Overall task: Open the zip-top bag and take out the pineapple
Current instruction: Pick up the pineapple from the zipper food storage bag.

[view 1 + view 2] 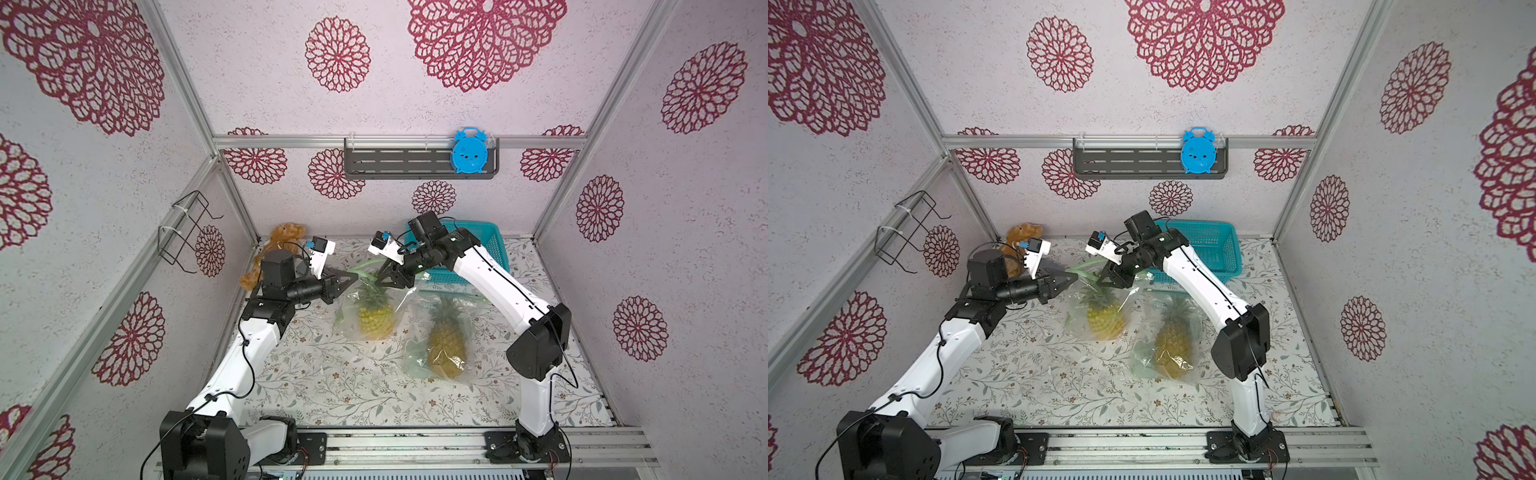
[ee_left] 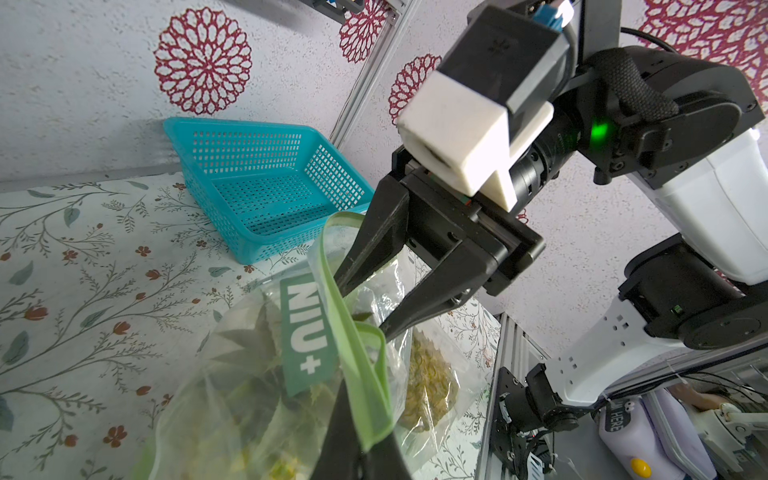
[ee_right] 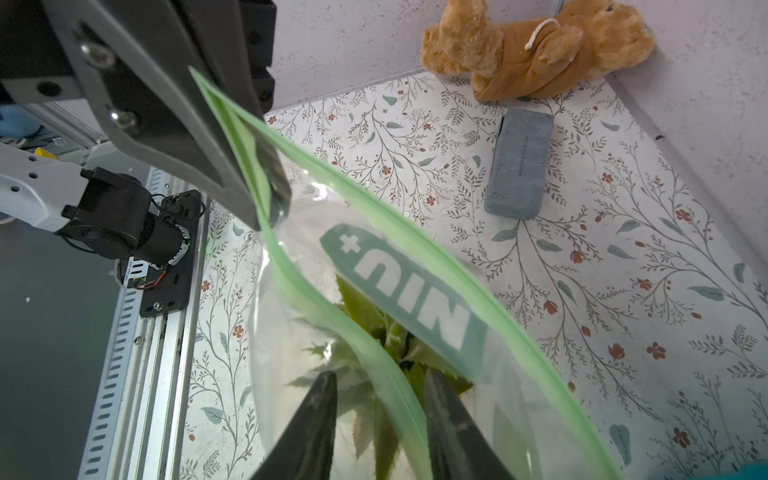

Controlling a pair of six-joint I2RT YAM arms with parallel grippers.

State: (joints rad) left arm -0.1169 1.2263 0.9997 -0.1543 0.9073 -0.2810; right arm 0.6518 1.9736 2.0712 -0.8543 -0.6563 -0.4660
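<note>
The left gripper (image 3: 268,210) is clenched on the green zip strip of the zip-top bag (image 1: 399,307), holding its mouth up mid-table (image 1: 332,386). The right gripper (image 2: 360,309) straddles the opposite lip with its jaws parted. The pineapple (image 1: 376,322) is inside the bag, crown toward the far side.

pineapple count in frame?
2. One pineapple in the bag pinched by the left gripper; second pineapple bagged, lying beside the right arm. None seems hidden.
</note>
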